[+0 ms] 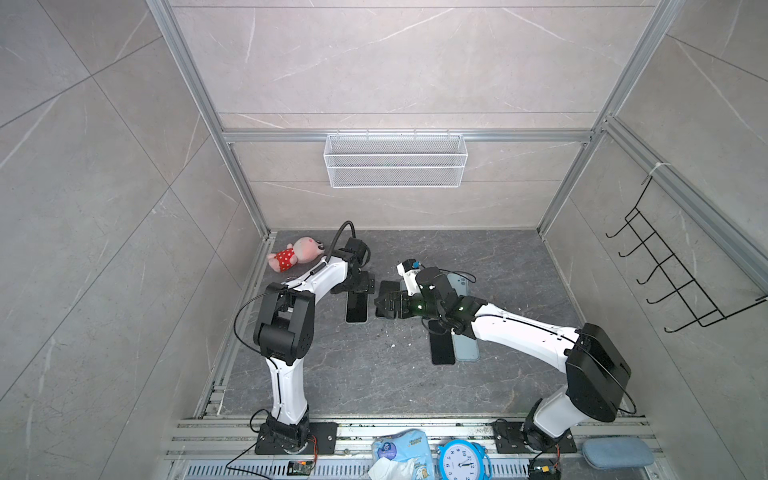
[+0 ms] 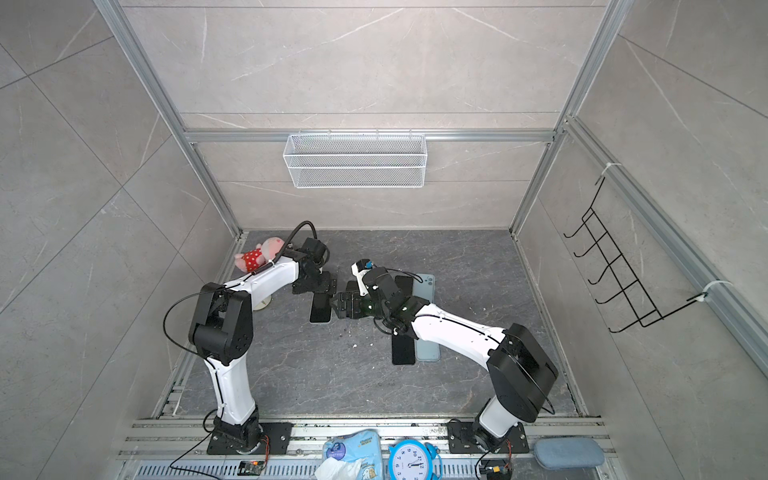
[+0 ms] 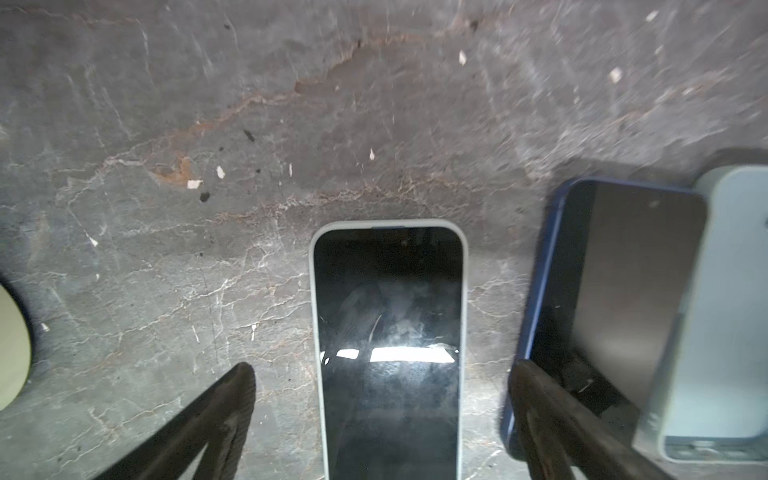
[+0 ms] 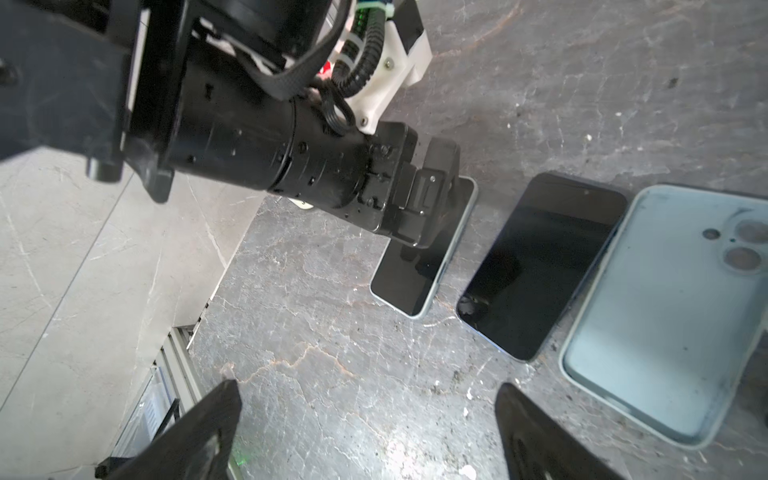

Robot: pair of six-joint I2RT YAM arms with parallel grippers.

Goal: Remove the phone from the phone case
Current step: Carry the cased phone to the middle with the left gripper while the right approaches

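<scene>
Phone [image 3: 388, 311] in case [image 3: 388, 223], flat: our left gripper [image 3: 382, 365] straddles it wide open, empty, likely to grasp. Right gripper [image 4: 368, 386] gapes empty alongside, probably to brace.

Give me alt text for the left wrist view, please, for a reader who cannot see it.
A phone with a pale rim lies screen up on the grey table, between the spread fingers of the open left pincer. Beside it lie a blue-edged phone and a pale case, side by side.
</scene>
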